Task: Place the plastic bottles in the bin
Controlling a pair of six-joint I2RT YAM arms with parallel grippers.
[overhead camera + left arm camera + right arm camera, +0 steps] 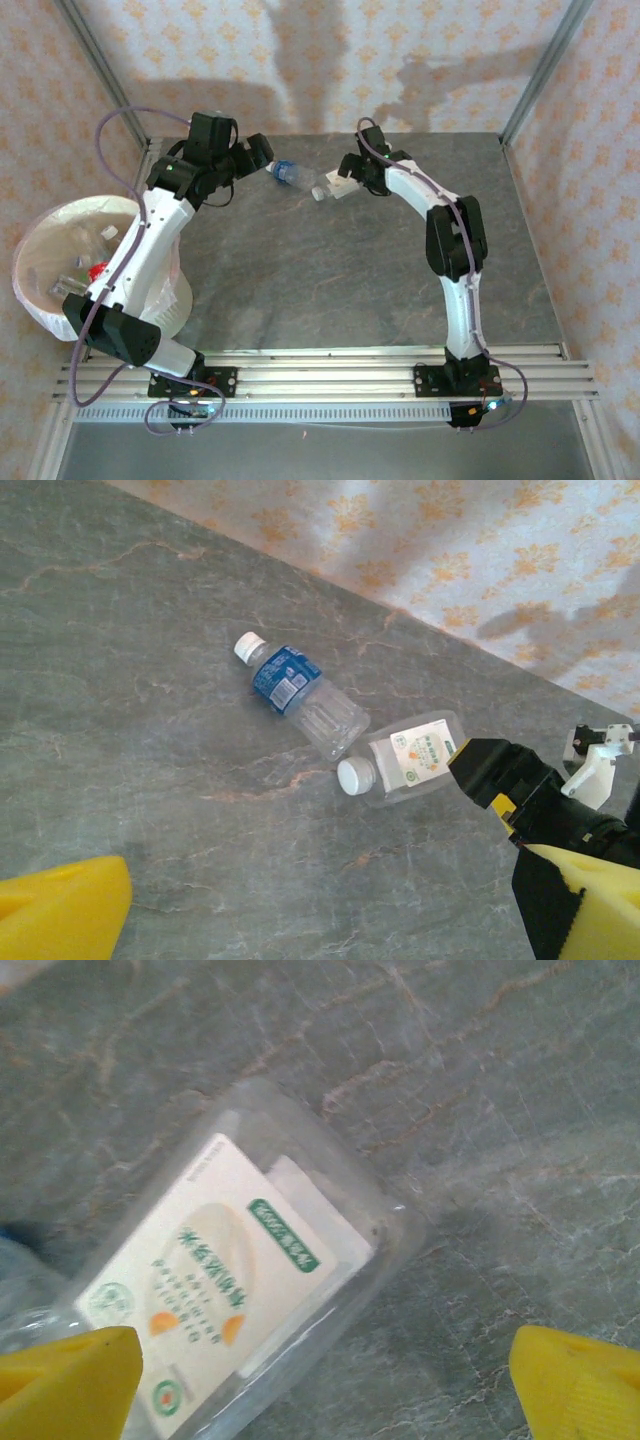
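1. The right gripper (325, 1355) spreads wide over the white-label bottle (412, 763), with its yellow pads (70, 1380) on either side, not clamping.
2. The left gripper (258, 160) gapes wide near the blue-label bottle (297, 690) and holds nothing.
3. Both lie touching on the table (330, 280) — the bin (30, 250) stands left, beside the table, with other bottles (85, 268) inside.

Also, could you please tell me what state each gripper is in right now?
Left gripper: open, empty.
Right gripper: open, jaws straddling the white-labelled bottle.
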